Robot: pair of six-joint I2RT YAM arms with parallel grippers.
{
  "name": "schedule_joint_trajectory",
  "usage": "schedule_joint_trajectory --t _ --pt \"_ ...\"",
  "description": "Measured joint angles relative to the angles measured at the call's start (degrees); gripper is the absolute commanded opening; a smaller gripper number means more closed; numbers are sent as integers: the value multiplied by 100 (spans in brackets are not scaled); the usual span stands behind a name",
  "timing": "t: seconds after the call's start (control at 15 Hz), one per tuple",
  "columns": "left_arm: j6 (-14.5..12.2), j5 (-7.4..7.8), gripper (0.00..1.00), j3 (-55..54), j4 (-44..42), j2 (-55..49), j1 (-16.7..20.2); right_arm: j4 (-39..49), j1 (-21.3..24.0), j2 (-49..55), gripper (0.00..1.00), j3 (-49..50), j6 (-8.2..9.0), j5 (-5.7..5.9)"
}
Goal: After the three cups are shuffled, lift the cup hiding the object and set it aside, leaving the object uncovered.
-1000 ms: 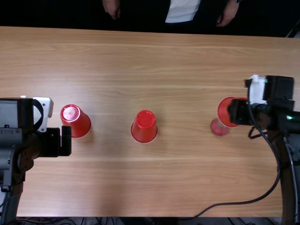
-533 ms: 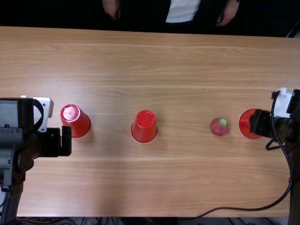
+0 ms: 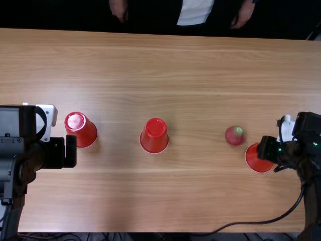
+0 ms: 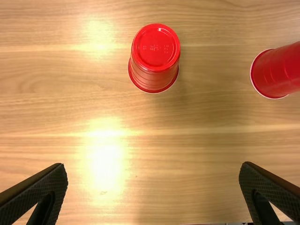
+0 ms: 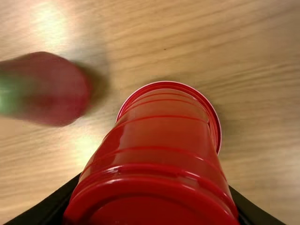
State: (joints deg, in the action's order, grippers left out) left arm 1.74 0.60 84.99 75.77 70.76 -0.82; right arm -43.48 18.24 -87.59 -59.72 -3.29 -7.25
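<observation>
Three red cups are in view, all upside down. The left cup [image 3: 80, 129] [image 4: 154, 58] and the middle cup [image 3: 154, 135] [image 4: 276, 70] stand on the table. My right gripper [image 3: 271, 150] [image 5: 154, 215] is shut on the third cup [image 3: 258, 157] [image 5: 159, 173], tilted, with its rim at or just above the wood. A small red and green ball [image 3: 234, 135] [image 5: 42, 89] lies bare on the table just beyond and left of that cup. My left gripper [image 3: 70, 150] [image 4: 150, 201] stands open beside the left cup, high above the table, and holds nothing.
The right cup sits near the table's right end, and the table's near edge [image 3: 160, 232] is not far from it. A black cable [image 3: 261, 216] trails from the right arm over that edge. Bare wood lies between the cups.
My right gripper carried its cup off the ball, first to the right, then back toward the near edge and lower. The ball now lies uncovered. The left arm and the other cups kept still.
</observation>
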Motion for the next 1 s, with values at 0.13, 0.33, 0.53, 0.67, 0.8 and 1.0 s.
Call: schedule_joint_trajectory --t 0.13,0.33,0.53,0.67,0.8,1.0 --pt "0 2 100 -7 20 2 0 227 28 -11 100 61 -2 -7" --pt "-2 2 100 -98 55 0 0 249 28 -11 100 153 -9 0" --pt "0 2 100 -98 59 0 0 243 28 304 100 153 -11 0" --pt "-2 0 100 -98 61 -2 0 177 28 1220 100 15 -22 0" --pt "-2 0 100 -103 61 -76 0 164 -24 1572 100 -396 -42 -2" --pt "-2 -9 100 -361 52 -411 0 127 -752 1740 100 -485 -48 2"
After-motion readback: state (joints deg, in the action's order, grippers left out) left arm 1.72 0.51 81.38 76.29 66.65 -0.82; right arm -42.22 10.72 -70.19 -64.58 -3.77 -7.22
